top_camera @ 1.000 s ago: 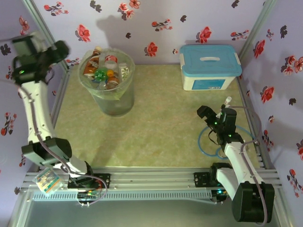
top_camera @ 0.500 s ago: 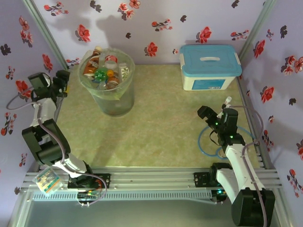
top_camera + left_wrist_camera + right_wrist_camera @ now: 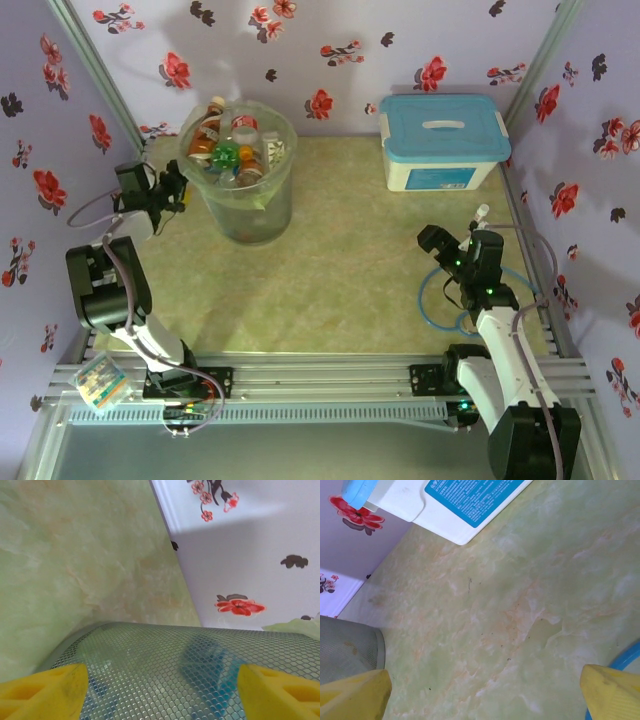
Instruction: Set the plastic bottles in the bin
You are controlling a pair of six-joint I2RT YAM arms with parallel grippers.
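Note:
The bin (image 3: pixel 255 215), a round translucent grey-green bucket, stands at the back left of the table. Several plastic bottles (image 3: pixel 235 150) lie inside it, with red, orange and green showing at the top. My left gripper (image 3: pixel 175 195) is low at the bin's left side. In the left wrist view the bin's textured wall (image 3: pixel 165 655) spans the gap between the yellow fingertips (image 3: pixel 45 690), and blue bottle labels show through it. The left gripper (image 3: pixel 160 692) stands open against that wall. My right gripper (image 3: pixel 455 255) hovers open over bare table (image 3: pixel 485 700), holding nothing.
A white box with a light-blue lid (image 3: pixel 440 140) sits at the back right; its labelled side (image 3: pixel 460 505) faces the right wrist. A blue cable loop (image 3: pixel 440 300) lies beside the right arm. Flowered walls close in both sides and the back.
My left arm has swung down from high at the back left to the bin's left side. The bin has shifted a little to the right. The right arm has not moved.

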